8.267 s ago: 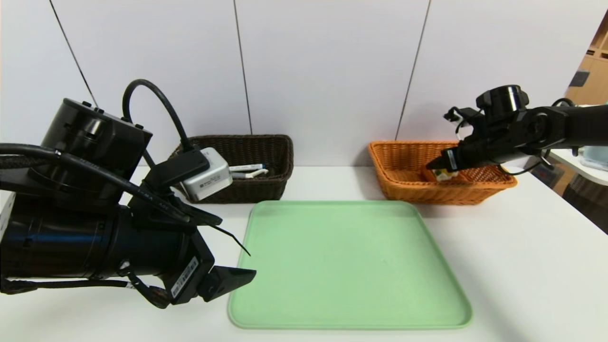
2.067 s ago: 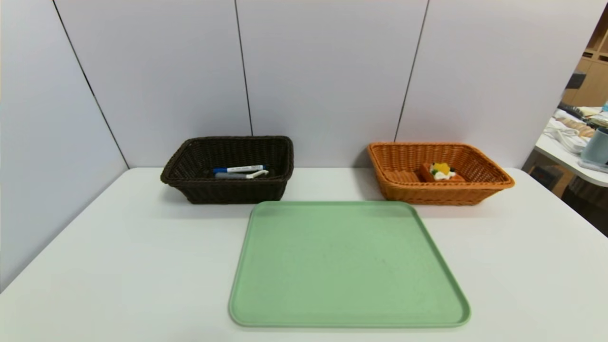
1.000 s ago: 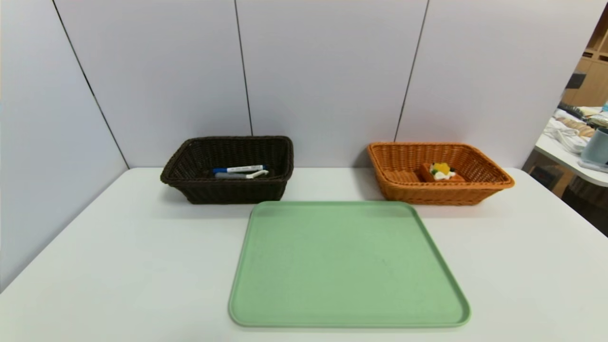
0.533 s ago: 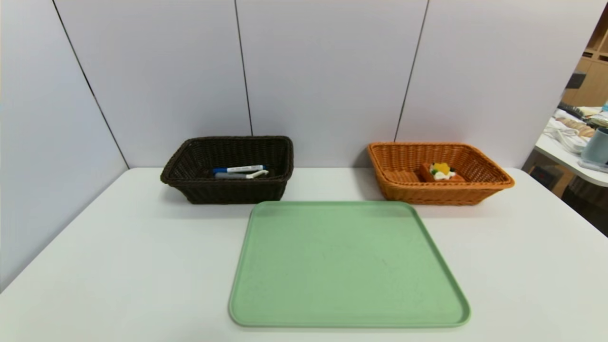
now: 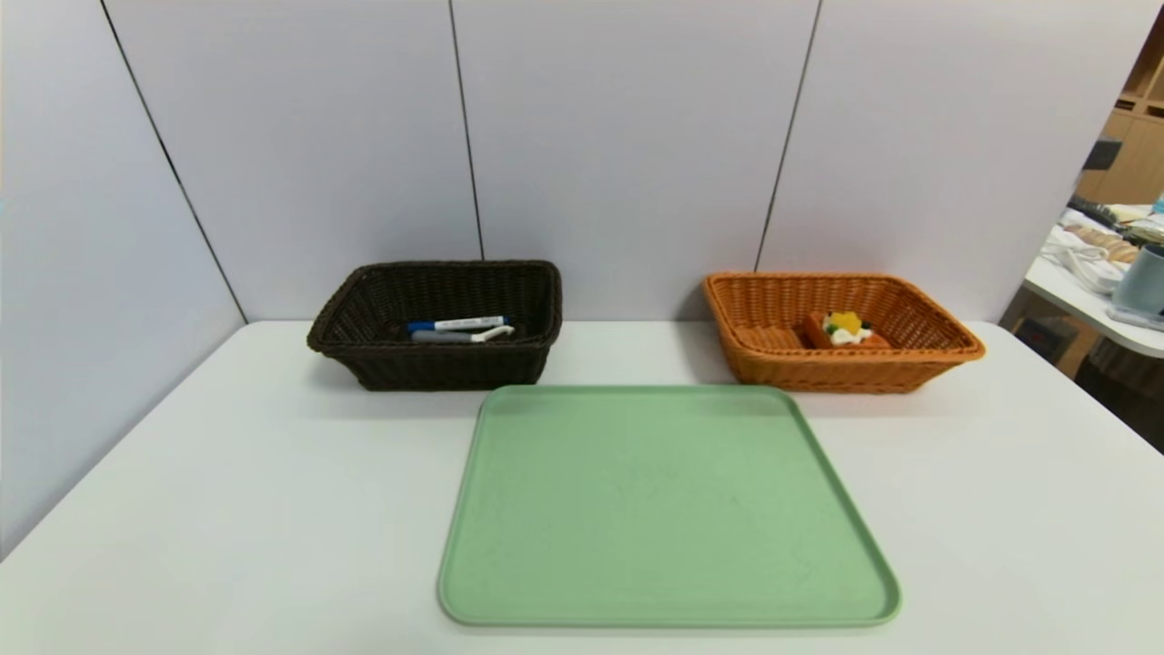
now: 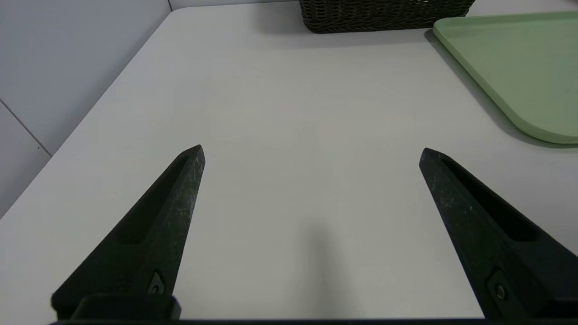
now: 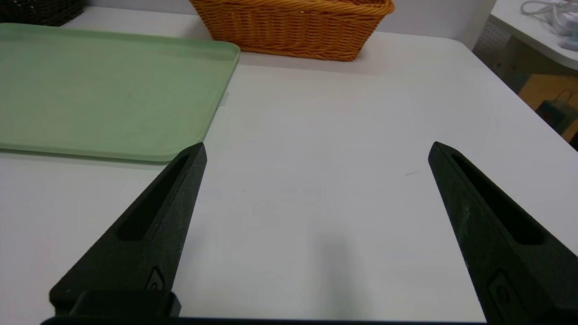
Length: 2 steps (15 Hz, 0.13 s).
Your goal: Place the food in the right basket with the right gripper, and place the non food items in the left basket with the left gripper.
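Head view: we see both arms now withdrawn. The food (image 5: 845, 328) lies in the right basket (image 5: 928, 366) and the non food items (image 5: 457, 329) in the left basket (image 5: 436, 368), at the tabletop's far edge; sorting appears complete. The left pincer (image 6: 311, 155) and right pincer (image 7: 317, 151) gape wide, empty.

A tray (image 5: 668, 509) lies before the left basket (image 5: 436, 364) and right basket (image 5: 846, 368).

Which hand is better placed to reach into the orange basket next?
Probably the right hand: it is open, empty, and the orange basket lies just ahead of it. The left hand faces the dark brown basket instead.
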{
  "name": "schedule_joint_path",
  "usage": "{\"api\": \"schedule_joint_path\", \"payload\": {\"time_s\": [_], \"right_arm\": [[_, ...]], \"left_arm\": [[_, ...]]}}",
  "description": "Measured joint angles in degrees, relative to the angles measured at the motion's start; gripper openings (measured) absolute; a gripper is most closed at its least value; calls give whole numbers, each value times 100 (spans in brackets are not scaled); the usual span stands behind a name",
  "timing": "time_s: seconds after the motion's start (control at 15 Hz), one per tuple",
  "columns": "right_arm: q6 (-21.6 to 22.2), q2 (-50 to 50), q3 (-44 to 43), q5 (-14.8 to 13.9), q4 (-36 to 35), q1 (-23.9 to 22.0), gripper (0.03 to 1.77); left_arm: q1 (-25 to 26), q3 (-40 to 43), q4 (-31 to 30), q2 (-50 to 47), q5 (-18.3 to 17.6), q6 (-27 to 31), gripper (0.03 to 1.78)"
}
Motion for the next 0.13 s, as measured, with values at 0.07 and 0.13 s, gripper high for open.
{"api": "schedule_joint_path", "payload": {"time_s": [0.07, 0.13], "right_arm": [[4, 0, -4, 1, -5, 0, 169], [22, 0, -4, -5, -7, 0, 169]], "left_arm": [[0, 0, 4, 0, 2, 2, 169], [0, 0, 4, 0, 0, 2, 169]]}}
